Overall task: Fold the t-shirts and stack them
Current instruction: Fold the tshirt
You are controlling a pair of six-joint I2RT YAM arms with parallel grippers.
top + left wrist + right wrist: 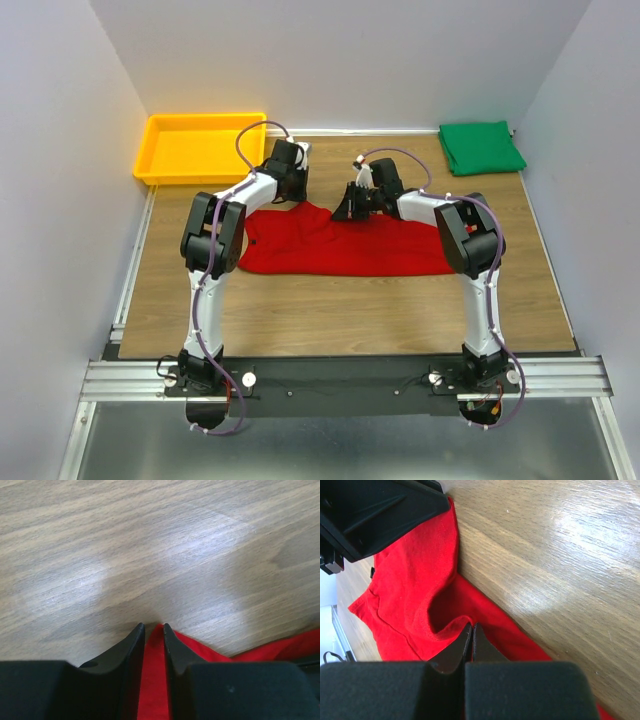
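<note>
The red t-shirt [340, 248] lies spread across the middle of the table, its far edge bunched up. My left gripper [297, 192] is down at its far left corner; in the left wrist view the gripper [152, 626] has closed to a narrow gap filled with red cloth [153, 680]. My right gripper [347, 210] is at the far edge a little to the right. In the right wrist view it [471, 625] is shut on a raised fold of the red hem [445, 630]. The green t-shirt [482, 147] lies folded at the back right.
A yellow plastic tray [200, 147] stands at the back left corner. The left gripper's black body [380, 510] shows close by in the right wrist view. White walls close off the table on three sides. Bare wood [340, 310] lies in front of the red shirt.
</note>
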